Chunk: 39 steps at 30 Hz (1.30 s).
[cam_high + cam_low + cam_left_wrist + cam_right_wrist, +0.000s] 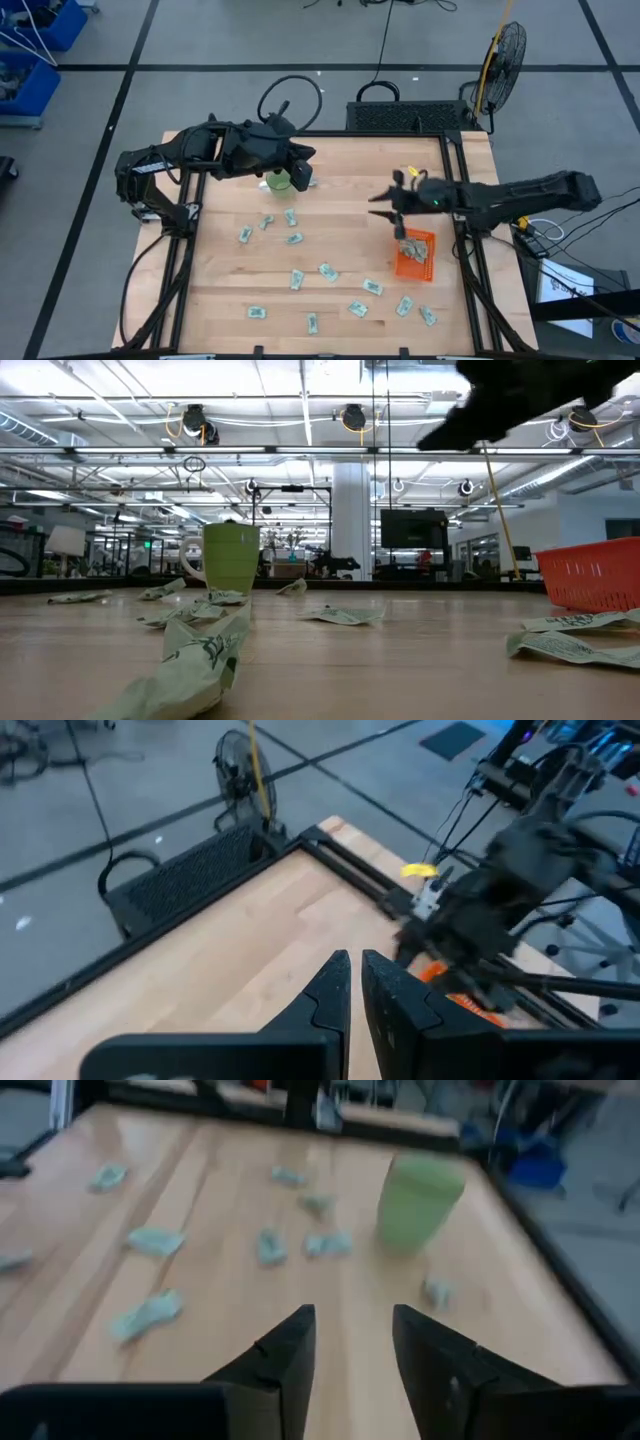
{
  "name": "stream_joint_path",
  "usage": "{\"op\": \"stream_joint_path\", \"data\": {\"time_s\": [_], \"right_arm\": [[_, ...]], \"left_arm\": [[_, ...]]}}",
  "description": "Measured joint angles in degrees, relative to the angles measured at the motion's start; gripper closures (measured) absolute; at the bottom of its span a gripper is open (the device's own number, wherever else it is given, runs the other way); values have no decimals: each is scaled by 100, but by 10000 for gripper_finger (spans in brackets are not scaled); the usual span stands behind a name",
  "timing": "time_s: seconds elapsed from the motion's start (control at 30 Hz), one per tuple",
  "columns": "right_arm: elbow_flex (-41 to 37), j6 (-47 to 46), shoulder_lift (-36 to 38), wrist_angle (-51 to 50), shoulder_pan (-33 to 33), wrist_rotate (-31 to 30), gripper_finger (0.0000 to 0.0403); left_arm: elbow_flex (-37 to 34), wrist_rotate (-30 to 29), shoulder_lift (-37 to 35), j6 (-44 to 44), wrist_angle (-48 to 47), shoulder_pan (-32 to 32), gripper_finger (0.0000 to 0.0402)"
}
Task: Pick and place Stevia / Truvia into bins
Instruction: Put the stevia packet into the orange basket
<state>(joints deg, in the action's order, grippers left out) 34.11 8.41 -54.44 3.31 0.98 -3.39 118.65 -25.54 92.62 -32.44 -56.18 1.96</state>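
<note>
Reaching from the orange bin (415,258) to the next packet is the step I judge to be in hand: my right gripper (384,205) hangs above the table just beside the bin, on the side toward the green cup (279,181), and my right wrist view shows its two fingers standing apart with nothing between them. Packets already lie in the bin, as the high view shows. To do this well I should let the jaws stay parted until I am down at the packet.

Stevia packets (327,271) lie scattered over the wooden table (340,225) on the cup's side of the bin and along the near edge; one packet (372,287) sits close to the bin and looks the cheapest next reach. They are thin paper, so I should come down flat with the fingers astride a short edge, pinching one only.

My left gripper (354,982) waits beside the cup, well apart from the bin, its fingers nearly together and empty. It should hold there, out of my right arm's path.
</note>
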Motion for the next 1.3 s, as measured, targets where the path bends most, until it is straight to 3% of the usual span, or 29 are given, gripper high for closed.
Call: {"op": "stream_joint_path", "data": {"time_s": [0.2,0.27,0.47,0.63,0.87,1.07,1.17,1.3], "right_arm": [[10,-358,-1653,1743,1227,1849,251],[185,-332,-2402,1958,1403,2153,248],[1544,155,-4390,1991,1471,2006,245],[2531,174,-5339,1643,1535,727,245],[3053,305,-6090,1621,1805,950,245],[3115,373,-6554,1854,1886,722,249],[3117,407,-6552,1797,1881,640,277],[3115,240,-6510,1797,1879,640,353]], "left_arm": [[0,-26,0,57,402,-17,364],[0,-35,0,68,522,-17,364],[0,-55,0,244,966,-79,364],[0,-61,0,360,984,-81,364],[0,1,0,368,965,-69,364],[0,7,1,380,883,-66,364],[0,11,0,427,815,-66,364],[0,68,0,428,631,-66,364]]}}
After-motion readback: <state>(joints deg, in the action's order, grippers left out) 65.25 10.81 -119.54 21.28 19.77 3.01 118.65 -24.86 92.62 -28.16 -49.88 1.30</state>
